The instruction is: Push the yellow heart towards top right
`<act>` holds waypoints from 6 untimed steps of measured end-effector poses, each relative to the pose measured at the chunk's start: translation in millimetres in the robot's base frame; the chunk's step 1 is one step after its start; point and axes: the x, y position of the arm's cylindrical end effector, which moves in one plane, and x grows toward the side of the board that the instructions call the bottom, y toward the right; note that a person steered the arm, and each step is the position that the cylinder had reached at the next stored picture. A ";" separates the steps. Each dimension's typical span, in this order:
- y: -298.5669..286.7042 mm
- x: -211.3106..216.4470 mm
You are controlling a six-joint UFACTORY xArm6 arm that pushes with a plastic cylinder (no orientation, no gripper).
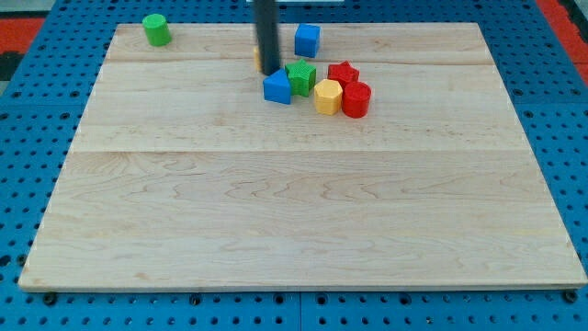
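— Where is the yellow heart?

— The only candidate is a yellow-orange block [258,58] at the far side of the worktop [294,202], a little left of centre. Just a sliver of it shows past the left edge of my rod, so I cannot tell its shape.

— And your tip?

— My tip [268,72] sits right in front of that sliver, on the near side; I cannot tell if they touch. The arm ends in a bare rod, so it clasps nothing.

— What lies closest?

— Just near-right of my tip is a blue block [277,87], and touching it on the right is a green star [300,76]. Further right come a red star [343,74], a yellow hexagonal block [327,96] and a red cylinder [356,99], packed together.

— Anything else?

— A blue cube [307,39] stands alone, far-right of my rod. A green cylinder [155,29] stands well apart in the far left corner.
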 end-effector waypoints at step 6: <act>136.2 -31.1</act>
